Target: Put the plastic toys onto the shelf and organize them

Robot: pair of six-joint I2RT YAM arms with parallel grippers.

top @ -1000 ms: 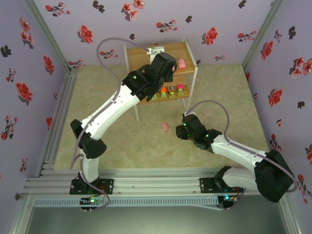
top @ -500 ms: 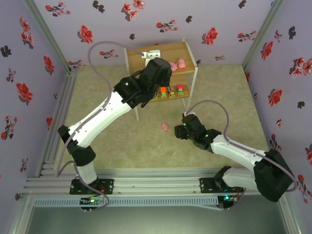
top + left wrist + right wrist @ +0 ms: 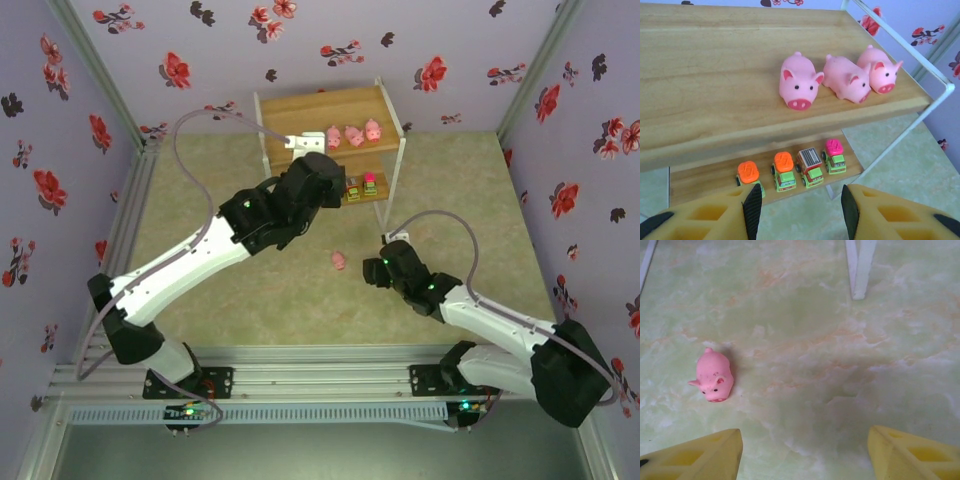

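My left gripper (image 3: 799,212) hung open and empty before the shelf (image 3: 705,90). My right gripper (image 3: 802,452) gaped over the desk (image 3: 840,365) near one pig (image 3: 714,375), with a shelf leg (image 3: 859,267) beyond.

Pale green marbled counter (image 3: 470,200), hemmed in on the left, right and far sides by lilac walls (image 3: 60,120) scattered with red and dark flowers, with grey aluminium rails (image 3: 320,375) across the near edge and up the left.

We count four pink pigs (image 3: 799,82): three on the top board of the one shelf (image 3: 715,65), one on the worktop (image 3: 840,365). We count four small trucks (image 3: 810,167) on the lower board.
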